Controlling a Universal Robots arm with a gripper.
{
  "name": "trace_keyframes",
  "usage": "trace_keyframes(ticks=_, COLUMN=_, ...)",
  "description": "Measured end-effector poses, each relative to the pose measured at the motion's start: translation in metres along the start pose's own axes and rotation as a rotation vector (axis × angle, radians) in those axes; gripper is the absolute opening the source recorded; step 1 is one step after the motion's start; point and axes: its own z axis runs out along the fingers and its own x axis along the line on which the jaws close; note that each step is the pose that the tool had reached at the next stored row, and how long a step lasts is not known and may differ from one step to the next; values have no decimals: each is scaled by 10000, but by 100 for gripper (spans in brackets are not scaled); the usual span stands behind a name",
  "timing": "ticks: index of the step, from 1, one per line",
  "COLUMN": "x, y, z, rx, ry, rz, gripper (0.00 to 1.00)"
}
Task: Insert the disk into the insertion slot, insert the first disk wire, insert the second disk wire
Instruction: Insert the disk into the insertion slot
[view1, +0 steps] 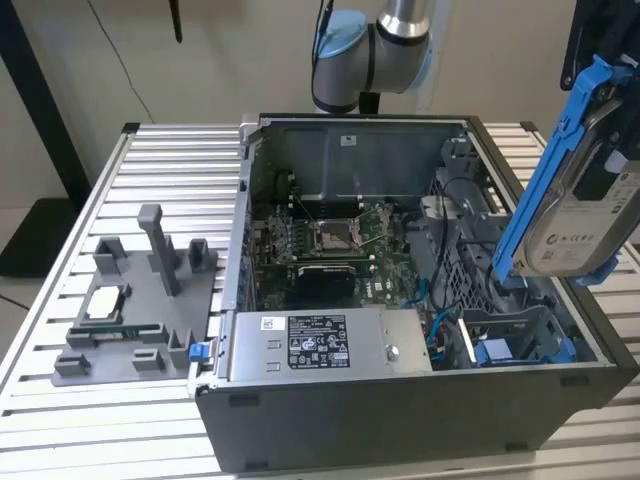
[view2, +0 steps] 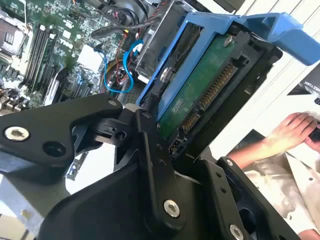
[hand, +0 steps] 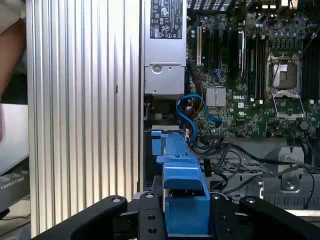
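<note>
As the blue-framed silver-grey hard disk (view1: 585, 215), at the exterior view's three o'clock, seems rigid, heavyish and shock-fragile, the black pincer (hand: 183, 210) clamps its frame.

The drive bay (view1: 520, 322) is left open from above, flanked closely by blue cables (hand: 186, 106) and black wires (hand: 240, 155) beside the motherboard (view1: 330, 240).

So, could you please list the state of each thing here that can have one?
gripper, shut on the disk.
disk, held up and tilted, not in the insertion slot.
insertion slot, without the disk.
computer case, open, its inside exposed.
</note>
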Motion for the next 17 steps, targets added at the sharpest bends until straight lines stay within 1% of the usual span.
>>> trace_keyframes(ticks=13, x=-1, y=-9, z=231, rx=-2, ry=-1, rz=24, gripper=0)
trace_keyframes(ticks=17, x=-1, y=-10, z=244, rx=-2, ry=1, rz=23, gripper=0)
